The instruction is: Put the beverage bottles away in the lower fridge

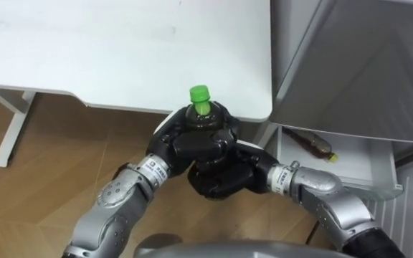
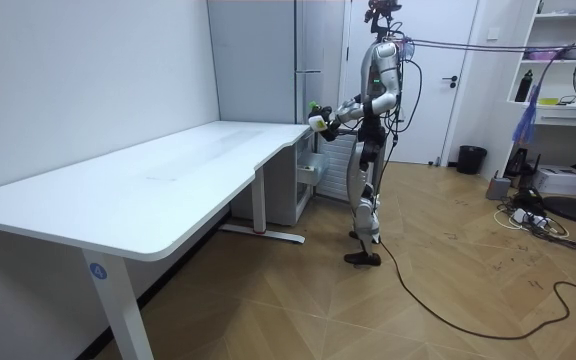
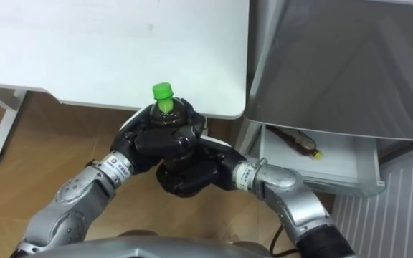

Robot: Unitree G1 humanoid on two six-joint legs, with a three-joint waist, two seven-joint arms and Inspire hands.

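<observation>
The left robot hand (image 1: pixel 199 143) wraps around the upper body of the green-capped bottle (image 1: pixel 201 99). The right robot hand (image 1: pixel 224 180) clasps it from below. This two-handed hold keeps it upright for carrying. The open lower fridge drawer (image 1: pixel 364 168), to the right, holds a second bottle (image 1: pixel 312 143) lying flat. The table (image 1: pixel 120 50) corner sits close to the path and is the likely obstruction.

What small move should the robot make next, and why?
Probably carry the bottle to its right, toward the open drawer: left hand and right hand clasp it upright by the table, and the drawer has room beside another bottle.
</observation>
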